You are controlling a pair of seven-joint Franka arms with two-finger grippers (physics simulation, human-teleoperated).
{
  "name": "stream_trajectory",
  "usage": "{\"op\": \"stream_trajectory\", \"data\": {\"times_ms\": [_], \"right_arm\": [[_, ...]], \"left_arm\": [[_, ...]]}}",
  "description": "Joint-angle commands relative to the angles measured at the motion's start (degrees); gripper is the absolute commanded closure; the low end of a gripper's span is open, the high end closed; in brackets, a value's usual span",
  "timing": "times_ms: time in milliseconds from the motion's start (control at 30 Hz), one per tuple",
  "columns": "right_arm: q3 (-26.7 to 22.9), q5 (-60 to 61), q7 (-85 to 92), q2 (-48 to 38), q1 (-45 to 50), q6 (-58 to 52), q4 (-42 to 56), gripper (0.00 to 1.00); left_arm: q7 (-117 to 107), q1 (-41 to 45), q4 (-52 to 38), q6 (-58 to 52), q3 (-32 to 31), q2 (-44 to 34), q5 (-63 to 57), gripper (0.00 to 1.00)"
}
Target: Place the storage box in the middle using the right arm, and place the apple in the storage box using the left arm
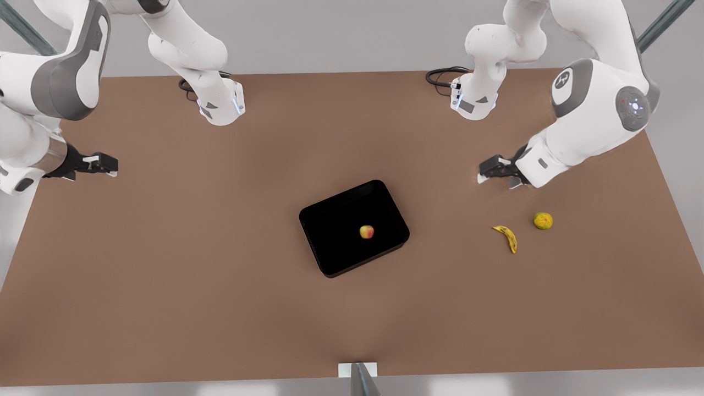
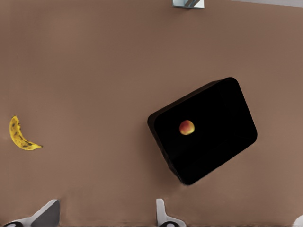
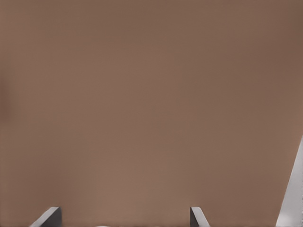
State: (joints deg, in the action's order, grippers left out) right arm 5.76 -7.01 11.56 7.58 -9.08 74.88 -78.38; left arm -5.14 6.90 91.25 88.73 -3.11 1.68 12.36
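While the brown table [image 1: 165,286] fills most of the front view, the two white arms reach over it from the upper corners: the right arm [image 1: 49,71] at the upper left of the frame and the left arm [image 1: 594,115] at the upper right. Next in size, the storage box [image 1: 341,236], glossy black and open-topped, sits on the table just below the centre of the front view, turned at an angle to the table edges; in the left wrist view the box [image 2: 218,142] lies right of centre. The right gripper [image 1: 107,165] hangs at the left edge of the front view, well apart from the box, and the right wrist view shows the right gripper [image 3: 123,217] over bare table with its fingers [image 3: 198,216] spread wide and holding nothing. The left gripper [image 1: 495,175] hangs right of centre in the front view, near the fruits and apart from the box; its fingers [image 2: 47,213] are likewise spread and empty. A spotted banana [image 1: 507,236] lies right of the box, with a dull orange-green fruit [image 1: 543,220] just beside it, further right. The apple [image 1: 367,232] rests on the floor of the box, near its middle, clear of the walls, seen also in the left wrist view [image 2: 187,127].
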Motion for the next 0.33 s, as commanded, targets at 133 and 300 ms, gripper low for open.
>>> {"op": "stream_trajectory", "data": {"times_ms": [133,300], "right_arm": [[-1.9,0.2,2.8,1.7,1.7,0.0,-0.1,0.0],[-2.0,0.2,2.9,1.7,1.4,-0.1,-0.5,0.0]], "left_arm": [[4.9,-2.2,-3.0,-0.5,2.7,2.5,-12.6,0.0],[5.0,-2.7,-7.8,-0.8,2.3,7.5,-12.6,0.0]]}}
